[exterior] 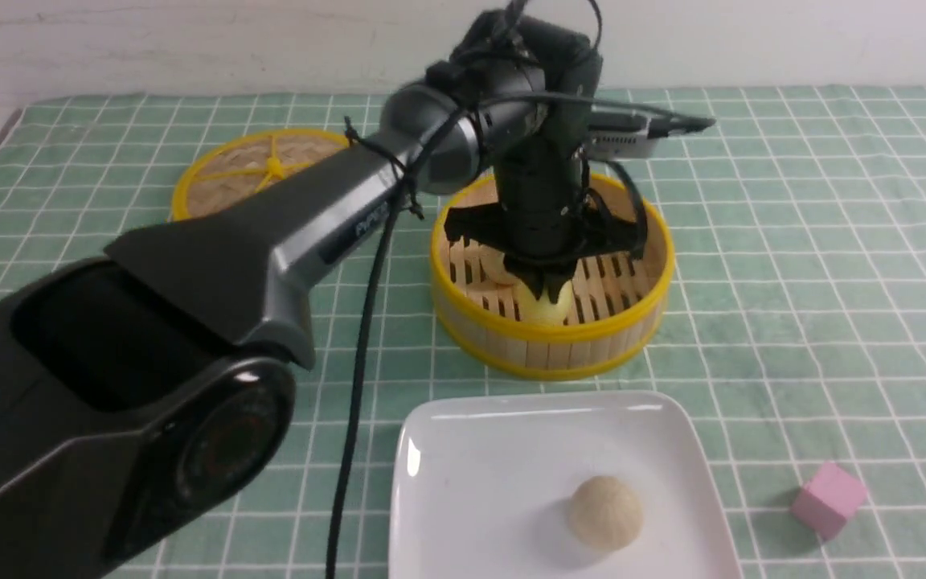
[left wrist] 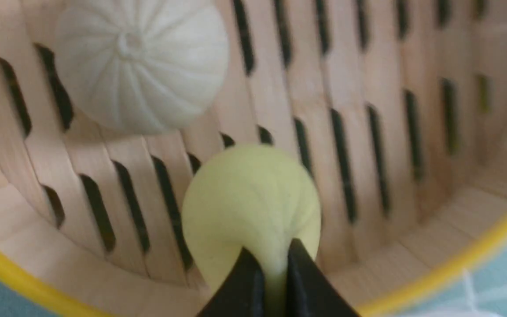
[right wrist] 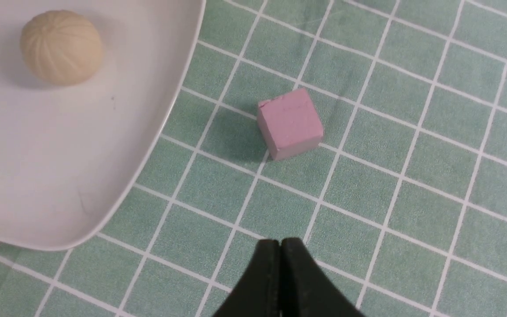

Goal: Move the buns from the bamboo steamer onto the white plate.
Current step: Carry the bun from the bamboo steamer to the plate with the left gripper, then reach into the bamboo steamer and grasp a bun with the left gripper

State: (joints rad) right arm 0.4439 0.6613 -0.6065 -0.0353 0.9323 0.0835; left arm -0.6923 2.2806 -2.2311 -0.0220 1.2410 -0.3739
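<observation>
1. Three buns are in view. The yellow bun (left wrist: pixel 251 207) and an off-white bun (left wrist: pixel 141 61) are inside the bamboo steamer (exterior: pixel 551 358), and a beige bun (exterior: pixel 604 512) is on the white plate (exterior: pixel 471 482).
2. The left arm's fingers (left wrist: pixel 242 286) reach straight down into the steamer. They pinch the yellow bun at its side, squeezing its soft skin into the narrow gap between the tips.
3. The yellow bun is close to the steamer's near wall, below the yellow rim. Whether it rests on the slatted floor or is raised off it cannot be told.
4. The off-white bun sits pleats-up on the floor, apart from the yellow bun, farther back and toward the robot's left. In the front view the arm hides most of it.
5. Bare slats make up the rest of the steamer floor, chiefly on its right side.
6. The plate lies nearer the robot than the steamer, with a strip of the green checked table (exterior: pixel 833 241) between the two edges.
7. The beige bun sits on the plate's right half, inside the rim. The left half is bare glaze.
8. The right arm's fingers (right wrist: pixel 264 273) are pressed together, grip nothing, and hang over the table near the pink cube (right wrist: pixel 291 122).
9. The cube stands just beside the plate's right edge, not touching it.
10. A flat lid (exterior: pixel 258 169) lies behind and left of the steamer, partly hidden by the left arm.
</observation>
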